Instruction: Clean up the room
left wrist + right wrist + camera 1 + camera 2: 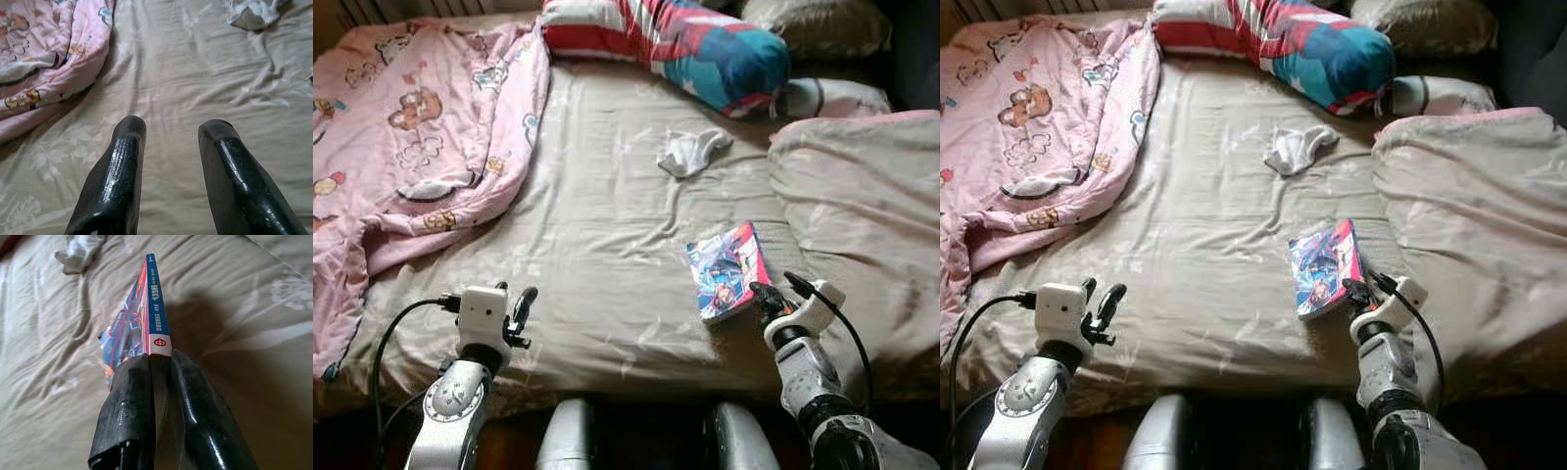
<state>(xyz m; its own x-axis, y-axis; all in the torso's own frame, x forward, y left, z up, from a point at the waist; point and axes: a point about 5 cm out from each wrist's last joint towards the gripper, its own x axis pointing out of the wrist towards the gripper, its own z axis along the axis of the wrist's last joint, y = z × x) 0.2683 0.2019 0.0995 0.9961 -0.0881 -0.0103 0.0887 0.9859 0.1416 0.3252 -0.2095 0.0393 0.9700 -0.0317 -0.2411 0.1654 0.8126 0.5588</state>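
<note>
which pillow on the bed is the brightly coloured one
The long red, white and teal pillow at the head of the bed; the other pillows behind it are plain beige.

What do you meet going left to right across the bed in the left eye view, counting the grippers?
Pink blanket → left gripper, open above the sheet → white cloth → book → right gripper, shut on the book's near edge → beige duvet.

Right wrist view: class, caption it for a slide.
Right gripper pinching the comic book by its edge above the beige bedsheet.
</note>
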